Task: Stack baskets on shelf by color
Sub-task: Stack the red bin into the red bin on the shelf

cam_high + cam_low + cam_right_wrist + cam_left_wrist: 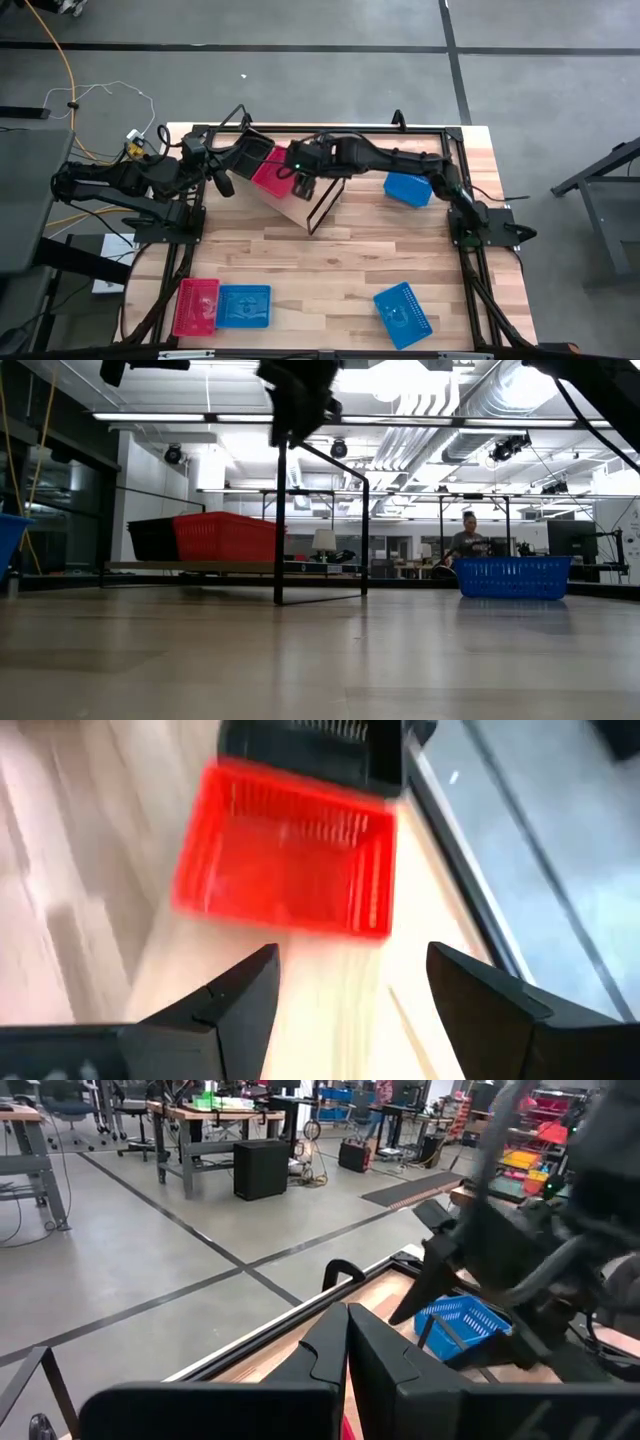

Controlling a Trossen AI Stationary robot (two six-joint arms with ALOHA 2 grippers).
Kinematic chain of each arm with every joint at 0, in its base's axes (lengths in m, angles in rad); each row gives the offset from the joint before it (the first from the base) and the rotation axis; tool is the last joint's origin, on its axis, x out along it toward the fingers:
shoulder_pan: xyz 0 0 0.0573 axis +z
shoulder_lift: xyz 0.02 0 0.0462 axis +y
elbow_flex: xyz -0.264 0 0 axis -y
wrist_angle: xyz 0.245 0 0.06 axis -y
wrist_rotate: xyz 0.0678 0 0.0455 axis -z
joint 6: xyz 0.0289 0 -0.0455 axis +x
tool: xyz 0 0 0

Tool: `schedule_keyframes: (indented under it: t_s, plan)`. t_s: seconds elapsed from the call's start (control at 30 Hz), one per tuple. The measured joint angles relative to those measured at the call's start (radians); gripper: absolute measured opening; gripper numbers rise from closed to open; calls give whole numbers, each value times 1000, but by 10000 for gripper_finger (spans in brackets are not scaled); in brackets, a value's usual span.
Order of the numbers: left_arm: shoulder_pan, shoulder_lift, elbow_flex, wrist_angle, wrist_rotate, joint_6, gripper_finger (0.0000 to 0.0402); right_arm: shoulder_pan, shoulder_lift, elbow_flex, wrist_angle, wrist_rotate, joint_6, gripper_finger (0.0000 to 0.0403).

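The light-wood shelf lies slantwise at the table's far middle, its black frame at one end. On it a red basket and a black basket rest on their bottoms, side by side. My right gripper hangs open above the shelf's bare wood just short of the red basket, with nothing between its fingers. My left gripper is shut and empty, held above the table's far left.
A blue basket sits at the far right. Along the near edge lie a red basket, a blue one beside it and another blue one. A person sits in the room beyond the table.
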Motion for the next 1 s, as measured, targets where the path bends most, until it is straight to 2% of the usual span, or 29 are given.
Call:
schedule_keyframes:
  t_s: [0.2, 0.47, 0.53, 0.63, 0.77, 0.87, 1.0]
  plan:
    - [0, 0, 0, 0, 1, 0, 0, -11, -42, 0, -133, -59, -49, 240]
    - [0, 0, 0, 0, 1, 0, 0, -11, -161, -4, -228, -34, -45, 240]
    - [0, 0, 0, 0, 1, 0, 0, -11, -212, -54, -228, -9, -30, 240]
    - [0, 0, 0, 0, 2, 0, 1, -11, -344, -250, -159, 10, 15, 240]
    - [0, 0, 0, 0, 47, 0, 1, -11, -586, -641, 49, 16, 133, 240]
    - [0, 0, 0, 0, 105, 0, 1, -11, -768, -900, 230, -52, 270, 240]
    - [0, 26, 0, 1, 211, 0, 12, 1, -960, -1141, 490, -147, 402, 240]
